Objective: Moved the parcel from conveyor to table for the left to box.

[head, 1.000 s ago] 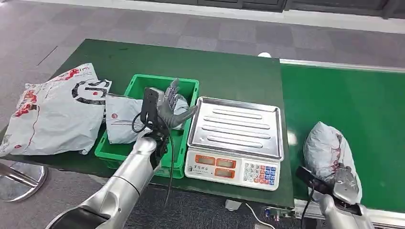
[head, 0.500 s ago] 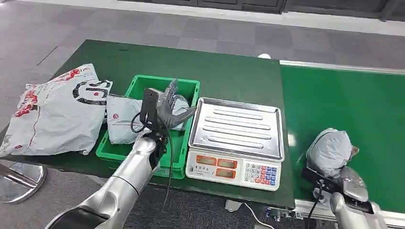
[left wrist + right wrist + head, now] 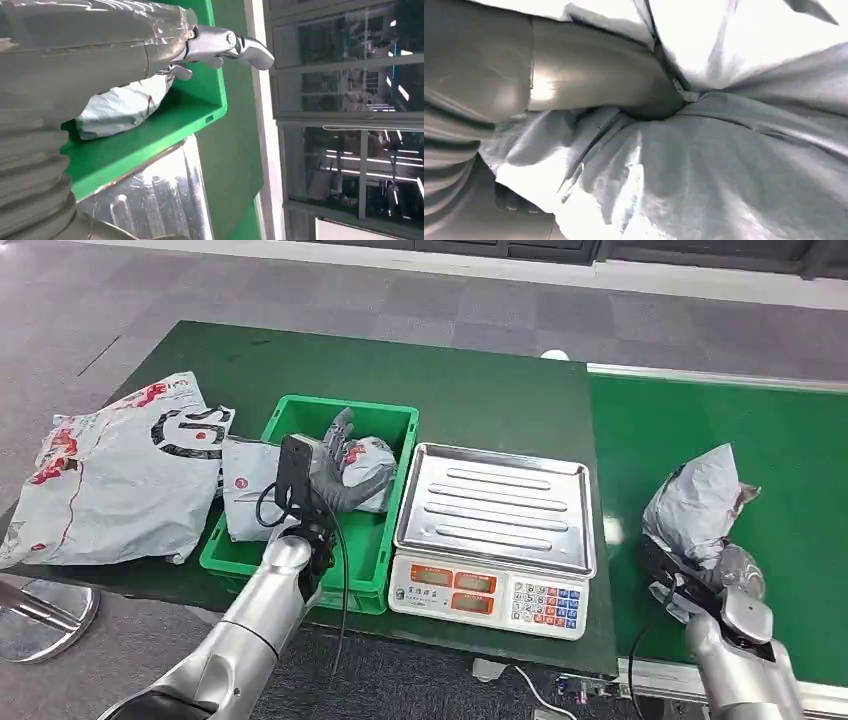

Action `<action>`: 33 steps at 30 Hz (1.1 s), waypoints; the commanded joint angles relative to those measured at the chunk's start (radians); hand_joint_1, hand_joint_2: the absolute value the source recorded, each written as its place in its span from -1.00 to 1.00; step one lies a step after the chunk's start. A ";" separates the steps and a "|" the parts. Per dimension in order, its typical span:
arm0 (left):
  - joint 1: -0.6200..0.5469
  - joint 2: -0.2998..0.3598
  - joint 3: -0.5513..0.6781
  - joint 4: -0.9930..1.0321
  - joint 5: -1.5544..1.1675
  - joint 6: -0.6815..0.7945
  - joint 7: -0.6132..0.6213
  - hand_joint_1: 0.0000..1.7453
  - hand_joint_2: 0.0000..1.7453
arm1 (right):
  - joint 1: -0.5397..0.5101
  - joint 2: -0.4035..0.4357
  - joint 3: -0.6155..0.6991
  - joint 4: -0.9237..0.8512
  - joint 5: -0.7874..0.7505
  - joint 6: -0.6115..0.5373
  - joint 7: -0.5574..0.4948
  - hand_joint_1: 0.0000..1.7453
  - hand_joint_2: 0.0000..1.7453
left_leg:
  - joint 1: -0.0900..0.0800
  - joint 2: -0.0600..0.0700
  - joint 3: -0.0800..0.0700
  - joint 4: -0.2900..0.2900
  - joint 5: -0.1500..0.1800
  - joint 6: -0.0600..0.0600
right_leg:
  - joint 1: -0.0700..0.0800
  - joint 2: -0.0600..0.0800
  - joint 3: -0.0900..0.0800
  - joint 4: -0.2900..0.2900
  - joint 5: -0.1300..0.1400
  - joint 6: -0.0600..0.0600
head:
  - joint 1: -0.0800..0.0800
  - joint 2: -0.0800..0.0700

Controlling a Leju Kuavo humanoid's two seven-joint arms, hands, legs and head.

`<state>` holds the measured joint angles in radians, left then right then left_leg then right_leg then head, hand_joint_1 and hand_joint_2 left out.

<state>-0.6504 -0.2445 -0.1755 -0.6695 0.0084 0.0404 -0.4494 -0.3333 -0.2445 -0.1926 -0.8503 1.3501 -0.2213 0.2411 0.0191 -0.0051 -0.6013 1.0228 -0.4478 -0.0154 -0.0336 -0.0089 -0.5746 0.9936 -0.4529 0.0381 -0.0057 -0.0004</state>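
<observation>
Lifted off the conveyor (image 3: pixel 780 440), parcel (image 3: pixel 695 505) sits in right robot hand (image 3: pixel 705 575)

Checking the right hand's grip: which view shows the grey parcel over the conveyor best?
The head view: the whole parcel shows, held by the right hand over the conveyor. The right wrist view gives a crumpled close-up with the thumb pressed in. The left wrist view faces the green bin.

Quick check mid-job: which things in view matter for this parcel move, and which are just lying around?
In play:
grey parcel, gripped by the right hand over the conveyor
green crate, left hand over it
table

Lying about:
scale
large printed bag
parcels in the crate
</observation>
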 commanded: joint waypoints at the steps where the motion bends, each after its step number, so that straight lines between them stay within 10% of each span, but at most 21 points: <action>1: -0.010 0.032 0.020 0.000 -0.019 0.020 -0.008 -1.00 1.00 | -0.037 0.046 0.010 -0.122 -0.086 -0.211 -0.090 1.00 1.00 | 0.000 0.004 0.000 -0.001 -0.001 0.001 | 0.000 0.004 -0.002 0.000 0.000 -0.003 | 0.000 0.000; 18: -0.086 0.006 -0.016 0.078 -0.032 0.053 -0.024 -1.00 1.00 | 0.016 0.075 0.263 -0.467 -0.551 -0.247 -0.382 1.00 1.00 | -0.001 0.005 -0.005 -0.001 0.000 0.000 | 0.000 0.006 -0.010 0.002 0.000 -0.004 | 0.000 0.000; 33: -0.140 -0.004 -0.047 0.087 -0.011 0.076 0.009 -1.00 1.00 | -0.223 0.249 0.551 0.026 -0.761 -0.010 -0.379 1.00 1.00 | 0.000 0.008 -0.007 -0.001 0.002 -0.003 | 0.000 0.008 -0.013 0.005 0.001 -0.004 | 0.000 0.000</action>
<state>-0.7284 -0.2667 -0.1762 -0.6424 -0.0118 0.1022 -0.4650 -0.3881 -0.1110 0.2057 -1.1481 0.6691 -0.3185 -0.1263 0.0184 -0.0039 -0.6101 1.0223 -0.4448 -0.0192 -0.0340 -0.0074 -0.5874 0.9991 -0.4527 0.0372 -0.0057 -0.0004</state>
